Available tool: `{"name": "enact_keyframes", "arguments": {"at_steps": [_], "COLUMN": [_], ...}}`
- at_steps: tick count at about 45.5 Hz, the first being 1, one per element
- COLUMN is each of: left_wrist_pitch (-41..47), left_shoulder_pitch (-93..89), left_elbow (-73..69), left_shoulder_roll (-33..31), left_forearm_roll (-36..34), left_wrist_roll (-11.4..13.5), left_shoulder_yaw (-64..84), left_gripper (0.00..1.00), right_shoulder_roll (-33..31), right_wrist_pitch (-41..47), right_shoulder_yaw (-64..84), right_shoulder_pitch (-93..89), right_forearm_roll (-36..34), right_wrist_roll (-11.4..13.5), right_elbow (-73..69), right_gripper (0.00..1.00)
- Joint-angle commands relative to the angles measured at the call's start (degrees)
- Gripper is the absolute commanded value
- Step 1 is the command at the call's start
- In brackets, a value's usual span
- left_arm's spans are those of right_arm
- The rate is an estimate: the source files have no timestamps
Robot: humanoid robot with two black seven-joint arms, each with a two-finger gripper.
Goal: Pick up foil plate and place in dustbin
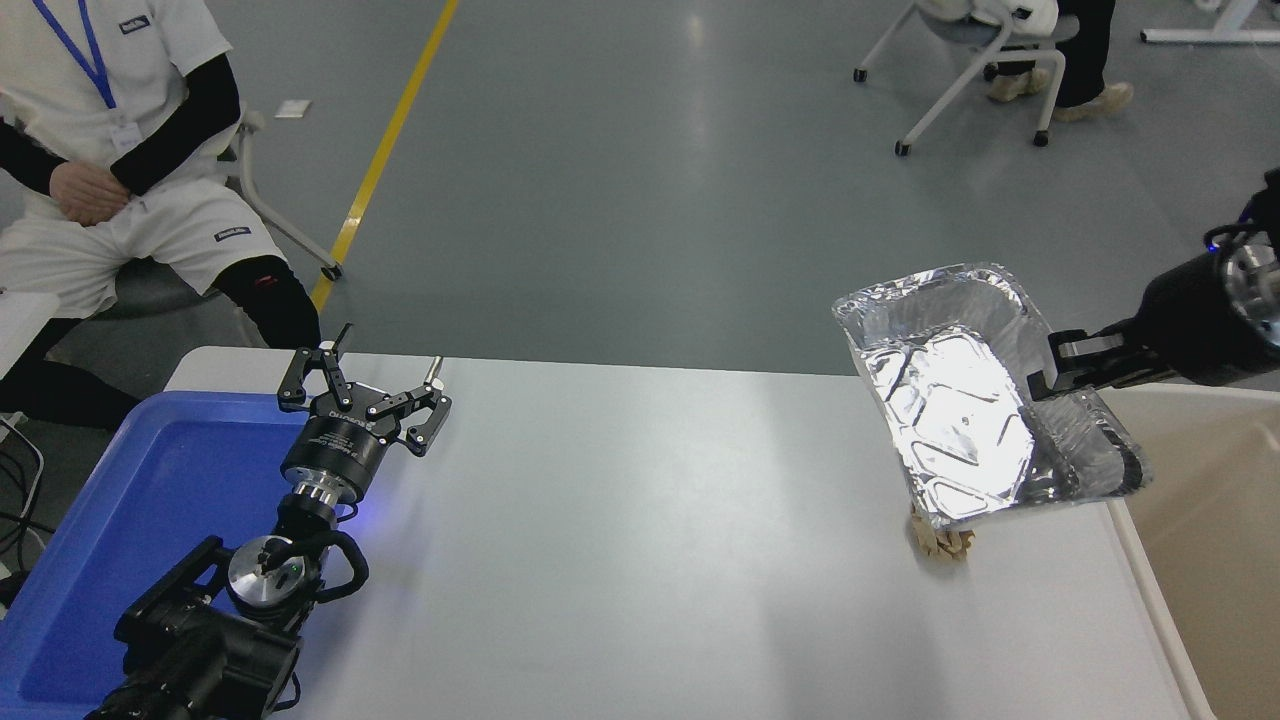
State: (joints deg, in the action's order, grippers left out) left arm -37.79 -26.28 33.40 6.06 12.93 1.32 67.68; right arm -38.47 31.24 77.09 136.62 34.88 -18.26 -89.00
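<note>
The shiny crinkled foil plate (960, 395) hangs in the air above the table's right end, tilted with its inside facing the camera. My right gripper (1048, 372) comes in from the right edge and is shut on the plate's right rim. The beige dustbin (1210, 500) with its cream rim stands off the table's right end, just right of and below the plate. My left gripper (362, 385) is parked at the lower left, open and empty, by the right edge of a blue tray.
A crumpled tan paper ball (942, 543) lies on the white table (620, 540) under the raised plate. The blue tray (150, 500) fills the table's left end. A person (110, 160) sits at the far left; a chair stands at the top right.
</note>
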Motion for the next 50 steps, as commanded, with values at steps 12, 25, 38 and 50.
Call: {"name": "enact_keyframes", "arguments": {"at_steps": [12, 25, 38, 50], "left_wrist_pitch": [0.0, 0.0, 0.0, 0.0], "left_shoulder_pitch": [0.0, 0.0, 0.0, 0.0], "left_elbow": [0.0, 0.0, 0.0, 0.0], "left_shoulder_roll": [0.0, 0.0, 0.0, 0.0], "left_forearm_roll": [-0.01, -0.01, -0.01, -0.01], "left_wrist_roll": [0.0, 0.0, 0.0, 0.0], "left_shoulder_yaw": [0.0, 0.0, 0.0, 0.0], "left_gripper": [0.99, 0.99, 0.99, 0.99], "right_shoulder_roll": [-3.46, -11.17, -24.55, -24.55], "right_wrist_pitch": [7.69, 7.78, 7.69, 7.17], "right_shoulder_yaw": [-1.24, -0.97, -11.59, -30.76], "right_shoulder_pitch": [3.04, -5.56, -25.16, -54.95], "right_forearm_roll": [2.21, -1.75, -1.84, -5.78], "right_wrist_roll": [0.51, 0.51, 0.24, 0.59], "right_elbow": [2.34, 11.72, 32.73, 54.53], "right_gripper": [0.0, 0.0, 0.0, 0.0]}}
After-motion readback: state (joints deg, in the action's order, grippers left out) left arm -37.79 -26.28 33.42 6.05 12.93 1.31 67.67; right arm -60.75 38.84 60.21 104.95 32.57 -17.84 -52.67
